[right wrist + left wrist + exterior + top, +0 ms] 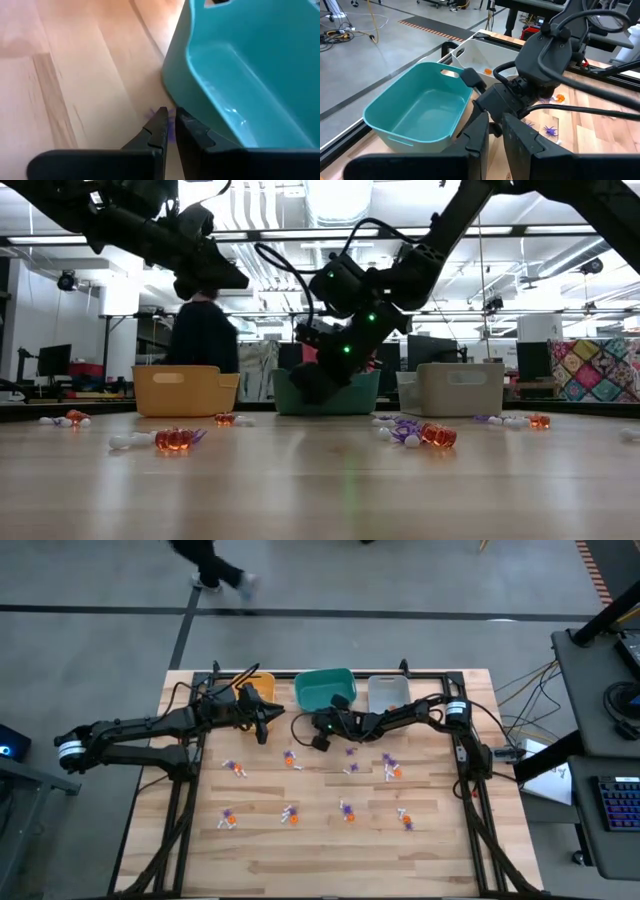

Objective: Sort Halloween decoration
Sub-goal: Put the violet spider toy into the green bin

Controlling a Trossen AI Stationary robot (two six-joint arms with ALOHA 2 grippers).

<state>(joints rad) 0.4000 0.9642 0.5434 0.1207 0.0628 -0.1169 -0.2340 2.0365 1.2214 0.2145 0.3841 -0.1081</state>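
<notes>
Several tiny orange, purple and white trinkets lie scattered on the wooden table (330, 840), for instance at the left (236, 769) and near the middle (346, 810). My right gripper (171, 117) is shut on a purple trinket (170, 125) beside the near wall of the teal bin (325, 688); it also shows in the high view (320, 737) and the low view (308, 390). My left gripper (265, 730) is shut and looks empty. It hovers above the table near the yellow bin (258, 687). My right gripper pinches the purple trinket between its two fingertips (161, 122); only purple bits (152, 115) show past the fingers. The fingers slant down from the table's right side. In the low view the fingertips are a little above the table, so the trinket is lifted clear.
The yellow, teal and grey (388, 690) bins stand in a row at the table's far edge; an orange trinket (487, 71) lies in the grey one. A black frame (470, 780) borders the table. A person (203, 330) stands beyond the far edge.
</notes>
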